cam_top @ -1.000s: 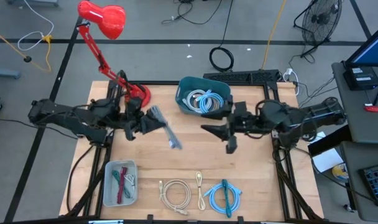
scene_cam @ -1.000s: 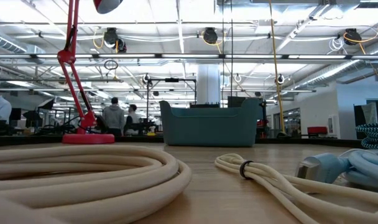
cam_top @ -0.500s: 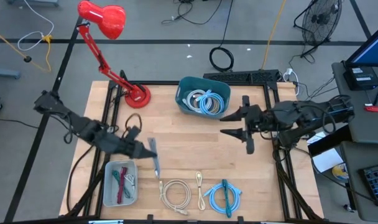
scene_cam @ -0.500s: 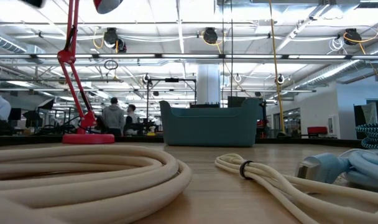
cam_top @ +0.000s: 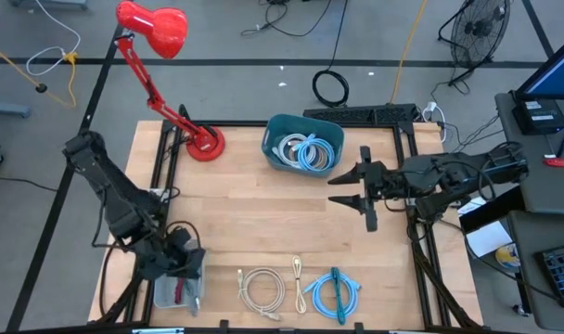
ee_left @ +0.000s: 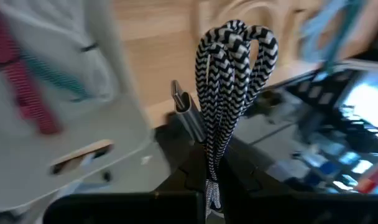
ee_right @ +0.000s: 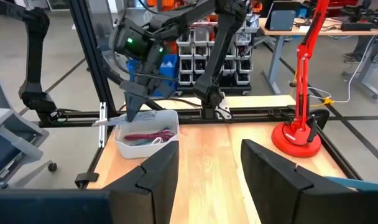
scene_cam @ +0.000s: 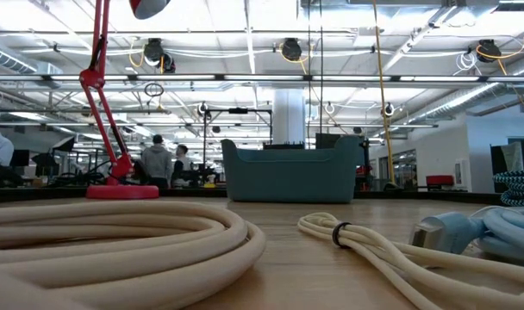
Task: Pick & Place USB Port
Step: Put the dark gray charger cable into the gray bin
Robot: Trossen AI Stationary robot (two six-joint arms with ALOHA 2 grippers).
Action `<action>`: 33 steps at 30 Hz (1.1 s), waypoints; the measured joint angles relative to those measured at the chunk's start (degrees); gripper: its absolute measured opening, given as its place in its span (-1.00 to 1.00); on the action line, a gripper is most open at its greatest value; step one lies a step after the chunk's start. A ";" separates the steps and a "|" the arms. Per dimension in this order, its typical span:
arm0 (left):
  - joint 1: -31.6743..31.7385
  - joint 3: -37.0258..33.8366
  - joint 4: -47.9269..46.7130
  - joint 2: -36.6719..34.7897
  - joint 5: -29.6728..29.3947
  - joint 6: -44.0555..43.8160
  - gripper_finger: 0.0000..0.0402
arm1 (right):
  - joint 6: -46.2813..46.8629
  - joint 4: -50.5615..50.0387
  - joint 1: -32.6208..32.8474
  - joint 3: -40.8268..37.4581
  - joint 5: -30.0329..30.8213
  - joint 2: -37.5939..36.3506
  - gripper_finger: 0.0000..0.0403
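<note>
item: left gripper (cam_top: 187,289), now over the white tray (cam_top: 163,295) at the table's near left corner; half a second ago we saw it over bare wood just above that tray, and a second ago up near the red lamp base (cam_top: 204,142). its fingers are pressed together on a black-and-white braided usb cable (ee_left: 229,93), folded in a bundle, with the metal plug (ee_left: 183,102) standing beside the loops. in the left wrist view we see the tray's rim (ee_left: 83,149) next to the cable, red and teal cables (ee_left: 27,81) lying inside.

item: right gripper (cam_top: 361,192), hanging over the table's right side, fingers spread and holding nothing. we note it has barely moved in the last half second, after drawing back toward the right edge.

item: teal bin (cam_top: 303,142) with pale blue coiled cables, unchanged at the far middle.

item: cream cable coil (cam_top: 262,288) and blue cable coil (cam_top: 333,292), unchanged along the near edge.
</note>
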 joint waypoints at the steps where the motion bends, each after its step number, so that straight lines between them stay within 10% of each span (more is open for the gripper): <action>1: -0.28 0.00 -0.70 0.09 0.71 -0.25 -0.93 | -0.16 0.95 0.00 -0.76 -0.05 0.00 -0.18; 15: 0.33 0.00 -17.76 0.09 6.62 -0.87 -0.93 | 2.59 9.09 0.74 -5.41 -1.55 -0.14 -0.17; 33: 0.35 -6.69 -6.40 3.55 6.56 -1.18 -0.93 | 2.95 11.03 3.04 -5.41 -1.43 -0.26 -0.17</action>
